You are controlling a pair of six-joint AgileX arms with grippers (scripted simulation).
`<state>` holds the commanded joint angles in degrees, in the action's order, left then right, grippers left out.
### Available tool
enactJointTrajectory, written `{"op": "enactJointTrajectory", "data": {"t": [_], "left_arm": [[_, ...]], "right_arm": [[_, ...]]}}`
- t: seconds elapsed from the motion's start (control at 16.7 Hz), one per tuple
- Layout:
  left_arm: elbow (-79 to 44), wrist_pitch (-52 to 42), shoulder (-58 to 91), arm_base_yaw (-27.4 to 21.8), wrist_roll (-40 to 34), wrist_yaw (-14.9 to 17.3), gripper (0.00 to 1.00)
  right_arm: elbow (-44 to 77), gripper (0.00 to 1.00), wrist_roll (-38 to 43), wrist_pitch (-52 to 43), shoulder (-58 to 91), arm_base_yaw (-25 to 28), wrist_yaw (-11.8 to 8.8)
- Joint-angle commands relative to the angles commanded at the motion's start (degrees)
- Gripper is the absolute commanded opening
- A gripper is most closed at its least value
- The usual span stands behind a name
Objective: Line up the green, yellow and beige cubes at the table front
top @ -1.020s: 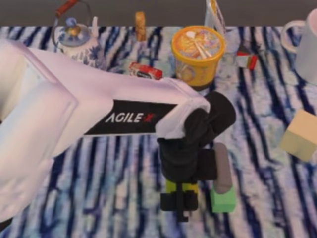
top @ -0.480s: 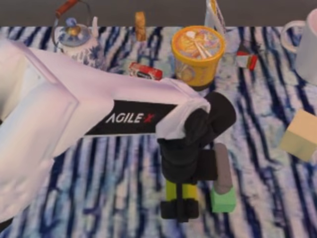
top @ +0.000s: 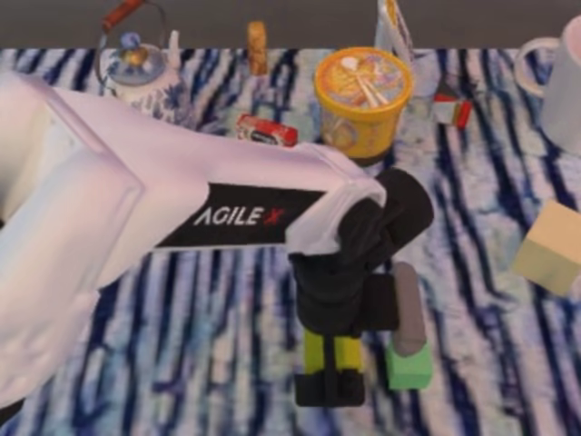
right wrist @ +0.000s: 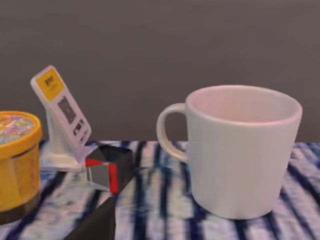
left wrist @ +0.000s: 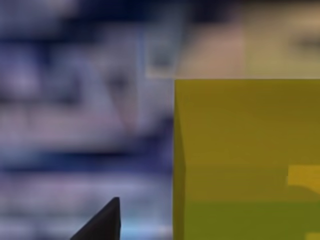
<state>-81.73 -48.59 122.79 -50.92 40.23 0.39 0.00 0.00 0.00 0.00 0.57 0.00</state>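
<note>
My left arm reaches over the table [top: 209, 345] towards its front middle. Its gripper [top: 329, 388] points down over the yellow cube [top: 331, 351], which stands just left of the small green cube [top: 408, 369]. In the left wrist view the yellow cube [left wrist: 245, 160] shows close up at the lower right, and one dark fingertip [left wrist: 102, 222] stands apart from its side, so the gripper is open. The beige cube [top: 549, 247] lies alone at the right edge. My right gripper [right wrist: 145, 235] is parked off the top view near the mug, open, with one fingertip [right wrist: 97, 222] showing.
Along the back stand a teapot [top: 136, 68], a yellow noodle cup [top: 363, 98], a card stand [top: 395, 27], a small red-and-white box [top: 451, 111] and a large white mug [top: 563, 77]. A red packet [top: 266, 132] lies behind my left arm.
More of the yellow cube shows under the left wrist than a second ago, and the black fingers have shifted slightly toward the table front. The green and beige cubes have not moved.
</note>
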Motion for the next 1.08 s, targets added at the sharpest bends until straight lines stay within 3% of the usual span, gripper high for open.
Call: {"op": "enactJointTrajectory", "data": {"t": [0.48,0.84,1.08], "left_arm": [[-8.07,-13.50,-5.31,1.09,-0.13,-0.04,1.00],[-7.57,-13.23,-5.83,1.11,-0.30,-0.08,1.00],[-0.30,-8.60,-14.01,5.52,-3.05,-0.54,1.00]], "right_arm": [[0.00,1.00,0.00,0.00,0.00,0.00,0.00],[0.57,1.00,-0.31,-0.40,0.58,0.07,-0.03],[8.30,1.00,-4.52,-5.68,8.79,0.63,-0.14]]}}
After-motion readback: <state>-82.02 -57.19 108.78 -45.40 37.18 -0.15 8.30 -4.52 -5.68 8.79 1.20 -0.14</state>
